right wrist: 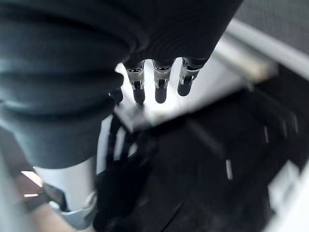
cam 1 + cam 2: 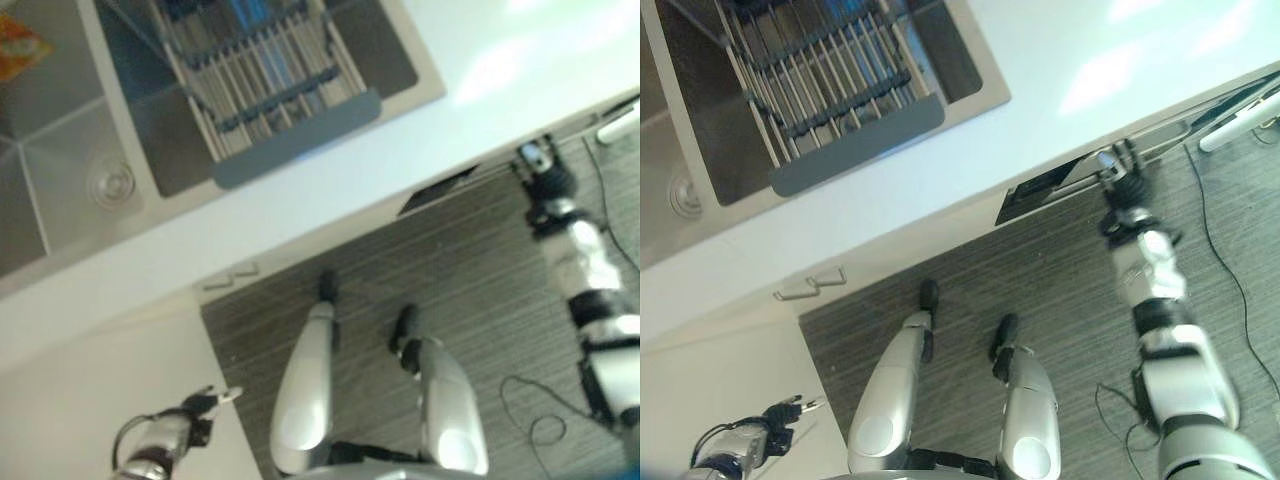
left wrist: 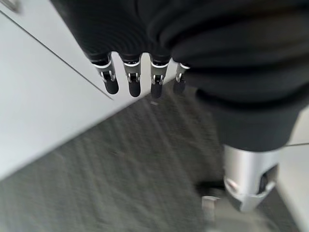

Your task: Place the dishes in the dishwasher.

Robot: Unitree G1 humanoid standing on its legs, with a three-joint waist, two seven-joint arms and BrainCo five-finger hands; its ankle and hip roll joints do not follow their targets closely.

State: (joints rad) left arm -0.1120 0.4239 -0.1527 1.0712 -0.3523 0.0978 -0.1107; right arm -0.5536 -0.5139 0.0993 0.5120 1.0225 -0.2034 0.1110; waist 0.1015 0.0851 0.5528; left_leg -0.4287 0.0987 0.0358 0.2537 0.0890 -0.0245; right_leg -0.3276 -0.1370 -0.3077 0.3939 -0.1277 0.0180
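While the drying rack [image 2: 268,85] sits in the sink, the right robot hand [image 2: 1123,172] reaches, fingers relaxed, well apart.

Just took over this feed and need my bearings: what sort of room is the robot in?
Most likely a kitchen: a stainless steel sink holding a grey dish rack, set in a pale countertop above white cabinet fronts.

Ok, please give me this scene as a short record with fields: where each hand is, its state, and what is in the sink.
left hand: low beside white cabinet front, fingers straight, holds nothing
right hand: raised to dark gap under the countertop edge, fingers straight
sink: dish rack inside it
dishes: cannot tell
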